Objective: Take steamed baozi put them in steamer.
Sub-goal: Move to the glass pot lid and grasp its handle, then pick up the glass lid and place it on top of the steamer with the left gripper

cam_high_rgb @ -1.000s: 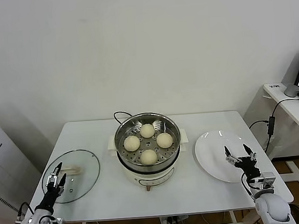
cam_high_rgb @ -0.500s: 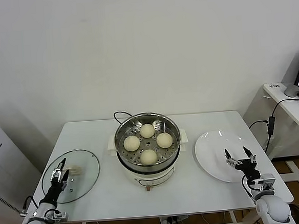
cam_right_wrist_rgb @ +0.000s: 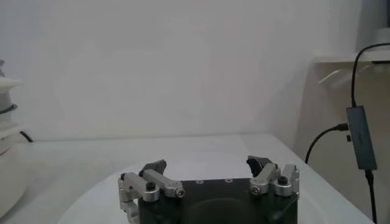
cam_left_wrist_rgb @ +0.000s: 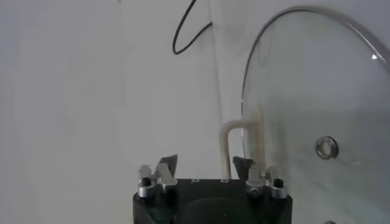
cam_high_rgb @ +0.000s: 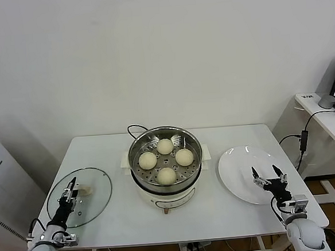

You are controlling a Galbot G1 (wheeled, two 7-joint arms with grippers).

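Several cream-white steamed baozi (cam_high_rgb: 167, 175) lie on the perforated tray inside the steel steamer (cam_high_rgb: 194, 143) at the table's middle. My left gripper (cam_high_rgb: 70, 192) hovers low over the glass lid (cam_high_rgb: 96, 179) at the front left, open. In the left wrist view the lid's cream handle (cam_left_wrist_rgb: 234, 131) stands just ahead of the left gripper (cam_left_wrist_rgb: 204, 163), close to one fingertip, and no grip on it shows. Over the near edge of the white plate (cam_high_rgb: 239, 166) my right gripper (cam_high_rgb: 267, 176) is open and empty.
The steamer's black cord (cam_high_rgb: 134, 128) trails behind it toward the wall. A side desk (cam_high_rgb: 328, 117) with a laptop and mouse stands beyond the table's right edge. In the right wrist view, the steamer's white base (cam_right_wrist_rgb: 7, 152) shows at the picture's edge.
My left gripper has moved forward over the lid toward its handle, and its fingers have drawn closer together. The right gripper has sunk slightly toward the plate's near edge.
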